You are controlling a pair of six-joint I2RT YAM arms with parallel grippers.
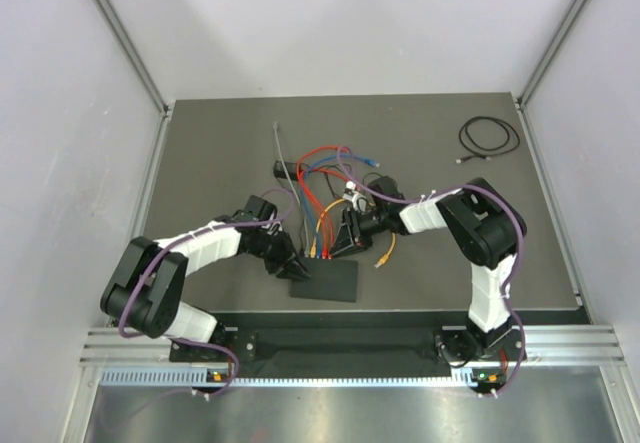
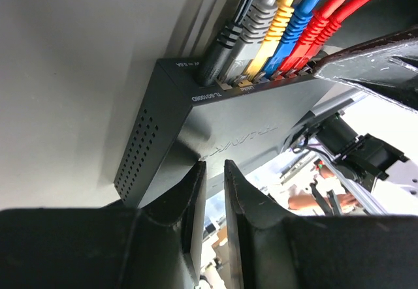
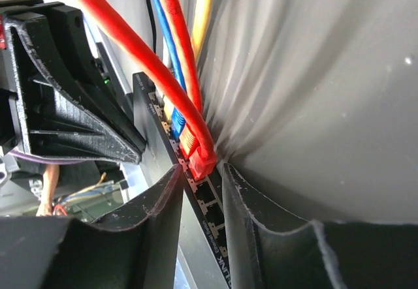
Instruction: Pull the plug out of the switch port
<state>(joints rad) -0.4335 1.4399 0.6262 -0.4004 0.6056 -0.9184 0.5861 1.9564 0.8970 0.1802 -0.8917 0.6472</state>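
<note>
The switch (image 1: 328, 283) is a flat black box near the table's front edge, with coloured cables plugged into its far long side. In the left wrist view the switch (image 2: 215, 116) shows grey, yellow, blue and red plugs in a row. My left gripper (image 1: 290, 263) is at its left corner. The tips of the left gripper (image 2: 214, 165) rest against the box, a narrow empty gap between them. In the right wrist view my right gripper (image 3: 202, 168) straddles the switch's (image 3: 212, 217) socket edge. The endmost red plug (image 3: 199, 162) sits right at its tips, and the jaws stand apart.
A tangle of red, blue, orange and grey cables (image 1: 325, 173) runs back from the switch. A loose orange cable end (image 1: 383, 255) lies right of it. A coiled black cable (image 1: 488, 136) lies at the back right, a grey strip (image 1: 283, 158) at the back left. White walls flank the table.
</note>
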